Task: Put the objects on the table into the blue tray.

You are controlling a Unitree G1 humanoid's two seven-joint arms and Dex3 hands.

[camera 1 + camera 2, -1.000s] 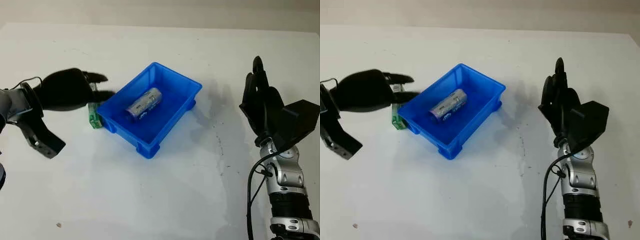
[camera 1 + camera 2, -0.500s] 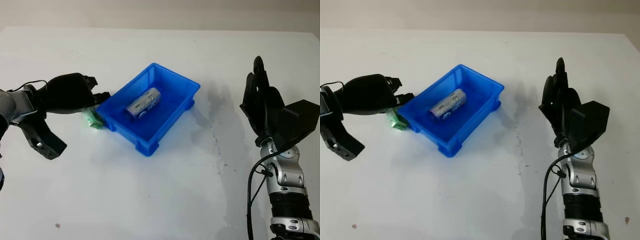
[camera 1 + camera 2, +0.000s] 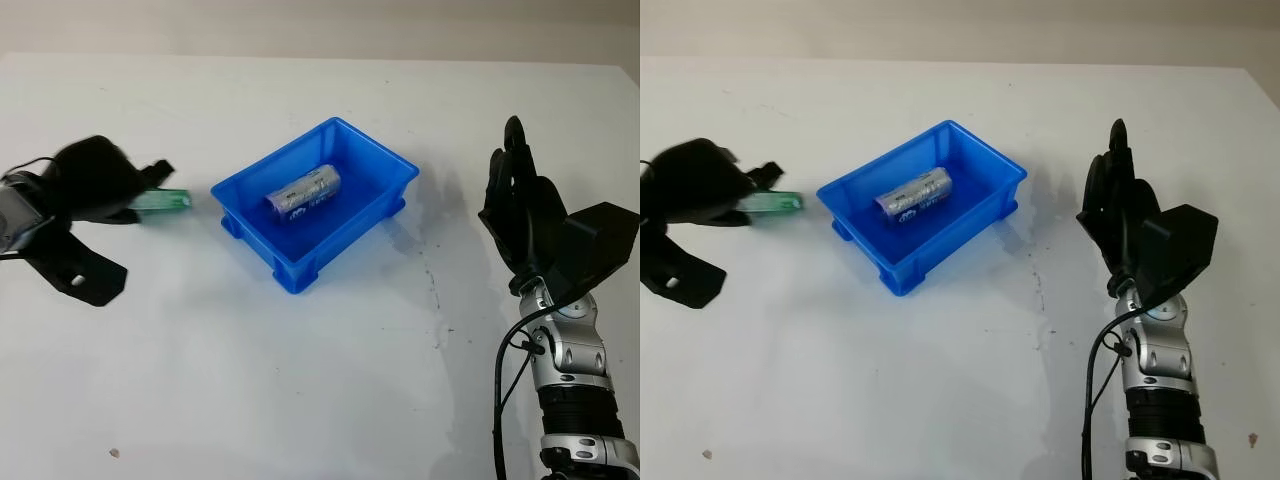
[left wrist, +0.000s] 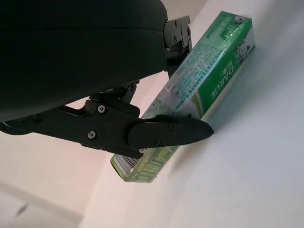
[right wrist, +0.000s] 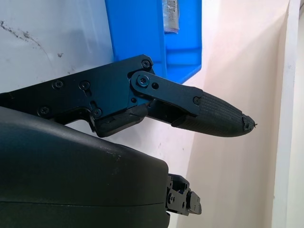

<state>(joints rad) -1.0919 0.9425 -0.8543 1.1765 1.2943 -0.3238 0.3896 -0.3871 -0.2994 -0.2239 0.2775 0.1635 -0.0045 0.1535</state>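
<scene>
**Left hand grips the green pack, tray waits to its right**

Left hand [image 3: 95, 180], out over the table's left side, is clenched around a small green rectangular cardboard pack [image 4: 204, 90]; the left wrist view shows a black finger [image 4: 166, 133] pressed across the pack's long face. From the head camera the pack's free end [image 3: 165, 201] sticks out toward the blue plastic tray [image 3: 392, 160], near it but apart from it. Whether the pack is lifted off the white table [image 3: 300, 380] or touching it, I cannot tell.

The step in hand looks like the carry of this last loose object. The next move calls for raising the pack high enough to clear the tray's near wall, bringing it over the open interior, and letting go where it will not land on what is already inside.

Right hand [image 3: 525, 205] is open, raised well off to the tray's right, and idle.

Count: one blue tray; one silver cylindrical can [image 3: 303, 191] lying on its side within it; one green pack held outside it.
</scene>
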